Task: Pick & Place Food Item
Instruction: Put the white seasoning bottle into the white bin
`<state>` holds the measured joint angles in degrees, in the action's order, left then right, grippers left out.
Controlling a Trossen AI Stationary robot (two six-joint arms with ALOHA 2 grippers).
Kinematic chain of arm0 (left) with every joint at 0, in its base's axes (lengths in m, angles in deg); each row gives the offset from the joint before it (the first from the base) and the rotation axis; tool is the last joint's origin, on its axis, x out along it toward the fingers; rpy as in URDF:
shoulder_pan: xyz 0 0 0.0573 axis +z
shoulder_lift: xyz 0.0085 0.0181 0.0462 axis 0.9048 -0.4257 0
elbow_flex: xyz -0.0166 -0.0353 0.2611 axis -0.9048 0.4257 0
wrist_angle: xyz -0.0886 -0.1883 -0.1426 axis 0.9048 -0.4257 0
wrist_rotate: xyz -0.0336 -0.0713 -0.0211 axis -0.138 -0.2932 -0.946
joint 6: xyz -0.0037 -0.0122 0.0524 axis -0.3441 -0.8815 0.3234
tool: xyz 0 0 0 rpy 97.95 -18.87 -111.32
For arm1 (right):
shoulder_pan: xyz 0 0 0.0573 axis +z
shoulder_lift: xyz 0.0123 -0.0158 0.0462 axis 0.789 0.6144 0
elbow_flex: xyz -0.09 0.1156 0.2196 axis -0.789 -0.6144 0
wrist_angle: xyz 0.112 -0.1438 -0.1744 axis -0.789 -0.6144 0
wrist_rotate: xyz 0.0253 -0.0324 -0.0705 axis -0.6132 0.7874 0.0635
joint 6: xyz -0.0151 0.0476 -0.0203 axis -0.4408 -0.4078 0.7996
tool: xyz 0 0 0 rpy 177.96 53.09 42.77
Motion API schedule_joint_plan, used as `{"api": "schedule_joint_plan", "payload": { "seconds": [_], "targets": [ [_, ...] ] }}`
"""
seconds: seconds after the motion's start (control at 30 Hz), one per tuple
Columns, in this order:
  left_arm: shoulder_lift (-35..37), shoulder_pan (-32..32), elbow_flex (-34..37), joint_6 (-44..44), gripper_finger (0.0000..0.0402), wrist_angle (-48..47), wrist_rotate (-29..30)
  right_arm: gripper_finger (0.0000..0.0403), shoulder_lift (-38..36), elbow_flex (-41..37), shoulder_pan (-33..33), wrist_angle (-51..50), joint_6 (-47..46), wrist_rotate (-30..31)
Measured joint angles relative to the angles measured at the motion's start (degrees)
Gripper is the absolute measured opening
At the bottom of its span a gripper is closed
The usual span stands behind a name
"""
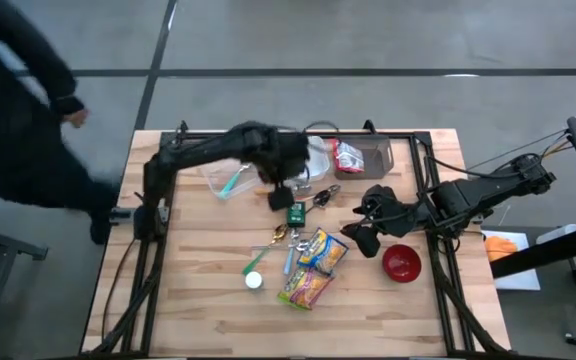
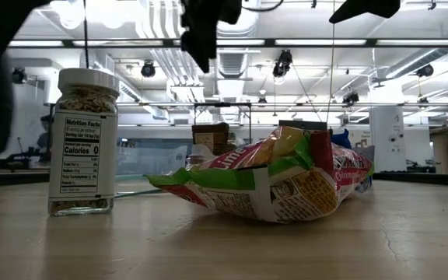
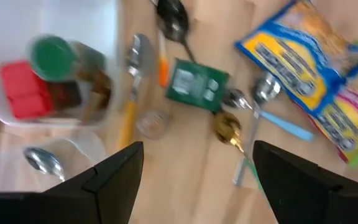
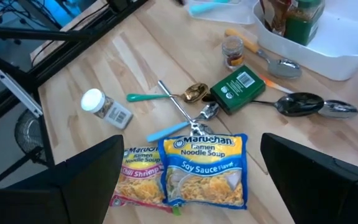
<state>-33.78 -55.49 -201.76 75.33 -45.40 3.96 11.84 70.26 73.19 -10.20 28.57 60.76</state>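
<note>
The left gripper point(image 1: 284, 196) was held above the far middle of the table point(image 1: 198, 300), fingers spread, nothing grasped. Directly below it lay the small green packet point(image 3: 194, 83), with a dark spoon point(image 3: 173, 15) and a small glass jar point(image 3: 150, 123) beside it; the white-capped seasoning jar was likely the target. The white bin point(image 3: 98, 121) just beside already held a green-lidded bottle point(image 3: 58, 59) and a red item point(image 3: 20, 87), so it was presumably the drop point.

The right gripper point(image 1: 365, 228) waited near the red bowl point(image 1: 401, 263), fingers wide apart and empty, kept clear of the clutter. Two ramen packs, the blue soy sauce pack point(image 4: 205, 168) and the pink shrimp pack point(image 4: 140, 180), lay side by side, untouched. The seasoning jar point(image 2: 82, 140) stood upright near them. A person point(image 1: 18, 110) was seen at the far left corner.
</note>
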Motion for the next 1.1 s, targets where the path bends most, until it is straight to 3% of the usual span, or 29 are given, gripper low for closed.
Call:
{"api": "schedule_joint_plan", "payload": {
  "seconds": [0.4, 0.5, 0.7, 0.93, 1.1],
  "targets": [
    [15.64, -12.52, 30.85, -25.72, 0.0306, 13.79, 1.44, 0.0373, -0.02, -0.80, 0.00, -0.19, 4.78, -0.15],
    [17.42, -15.94, 36.33, -28.62, 0.0306, 16.65, 1.39, 0.0373, -0.02, -0.94, 0.00, -0.15, 5.91, -0.46],
    [17.69, -21.92, 40.62, -26.08, 0.0306, 22.09, -2.68, 0.0373, -0.02, -1.07, 0.00, -0.05, 6.88, -0.65],
    [17.74, -23.88, 41.12, -24.62, 0.0306, 24.88, -9.37, 0.0373, -0.02, -1.54, 0.00, 0.00, 6.98, -1.70],
    [17.72, -27.05, 41.12, -12.95, 0.0306, 24.82, -7.40, 0.0373, -0.02, -1.82, 0.00, 0.23, 6.77, -2.12]
  ]
}}
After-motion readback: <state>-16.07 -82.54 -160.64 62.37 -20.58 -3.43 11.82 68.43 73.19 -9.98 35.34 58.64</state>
